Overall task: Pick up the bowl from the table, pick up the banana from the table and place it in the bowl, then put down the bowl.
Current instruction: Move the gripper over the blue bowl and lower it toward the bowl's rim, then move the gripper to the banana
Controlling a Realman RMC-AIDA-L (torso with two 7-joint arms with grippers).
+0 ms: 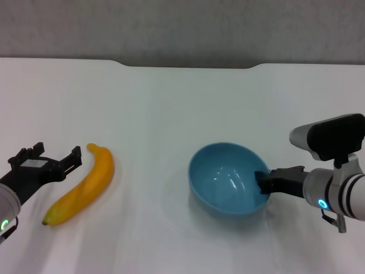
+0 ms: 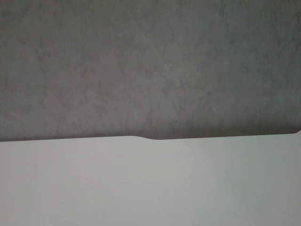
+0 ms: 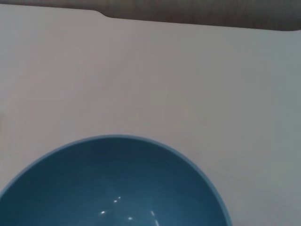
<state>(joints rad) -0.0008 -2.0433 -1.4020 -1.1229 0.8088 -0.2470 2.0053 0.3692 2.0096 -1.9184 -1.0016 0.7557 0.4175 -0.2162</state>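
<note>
The right pincer [image 1: 263, 184] is closing on the rim of the bowl [image 1: 225, 178], so the bowl step is in hand. The banana [image 1: 85, 185] lies on the tabletop [image 1: 171, 103] just beside the left pincer [image 1: 56, 161], whose fingers are apart. Next, it should close around the banana.

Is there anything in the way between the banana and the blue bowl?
Nothing visible. Only bare white table lies between the banana and the bowl. The right gripper is at the bowl's rim on its far side from the banana; the left gripper sits open beside the banana.
</note>
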